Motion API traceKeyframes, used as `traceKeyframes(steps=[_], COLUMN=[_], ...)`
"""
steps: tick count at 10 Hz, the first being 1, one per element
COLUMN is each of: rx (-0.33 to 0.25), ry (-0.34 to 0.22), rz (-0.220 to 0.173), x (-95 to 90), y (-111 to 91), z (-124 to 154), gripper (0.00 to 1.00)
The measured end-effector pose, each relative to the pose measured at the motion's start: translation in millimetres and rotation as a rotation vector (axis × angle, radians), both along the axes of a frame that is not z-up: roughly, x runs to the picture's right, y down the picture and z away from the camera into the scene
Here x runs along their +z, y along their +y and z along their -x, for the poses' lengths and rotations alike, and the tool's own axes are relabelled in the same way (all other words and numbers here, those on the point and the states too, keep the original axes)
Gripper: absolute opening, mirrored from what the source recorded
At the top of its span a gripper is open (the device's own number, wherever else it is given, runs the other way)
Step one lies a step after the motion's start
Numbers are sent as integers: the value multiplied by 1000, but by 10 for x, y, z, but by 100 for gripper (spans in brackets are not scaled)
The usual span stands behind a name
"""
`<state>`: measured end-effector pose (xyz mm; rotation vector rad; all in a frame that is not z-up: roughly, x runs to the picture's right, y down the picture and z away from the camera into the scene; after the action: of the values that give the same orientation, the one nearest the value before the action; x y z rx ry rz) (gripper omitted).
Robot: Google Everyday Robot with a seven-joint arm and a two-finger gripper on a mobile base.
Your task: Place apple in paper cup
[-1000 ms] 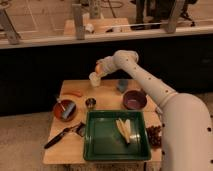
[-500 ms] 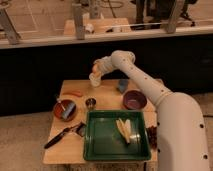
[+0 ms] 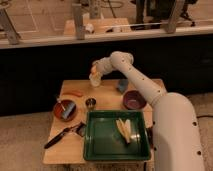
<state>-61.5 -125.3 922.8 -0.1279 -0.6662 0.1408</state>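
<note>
Barely shifting since earlier, the gripper (image 3: 95,75) is hovering over the table's (image 3: 107,97) far edge, just above the paper cup (image 3: 95,78), which is light and crushable; what looks like the apple is showing at the fingertips.

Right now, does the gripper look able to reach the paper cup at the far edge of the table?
Probably yes. The gripper hangs right above the paper cup, jaws shut, and nothing seems to stand between them; the blue-grey cup is well off to the side.

No readable text, labels, brands or numbers anywhere; gripper (image 3: 95,75) above table's far edge, unmarked.
</note>
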Motion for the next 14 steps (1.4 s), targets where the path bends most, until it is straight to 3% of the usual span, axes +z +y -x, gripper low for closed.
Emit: traceKeyframes(steps=[10,12,14], rx=[15,19,24], ry=[-26,-29,-31], rz=[18,20,19], x=[27,25,20], y=[9,0,-15], z=[4,4,10], gripper=[1,15,37])
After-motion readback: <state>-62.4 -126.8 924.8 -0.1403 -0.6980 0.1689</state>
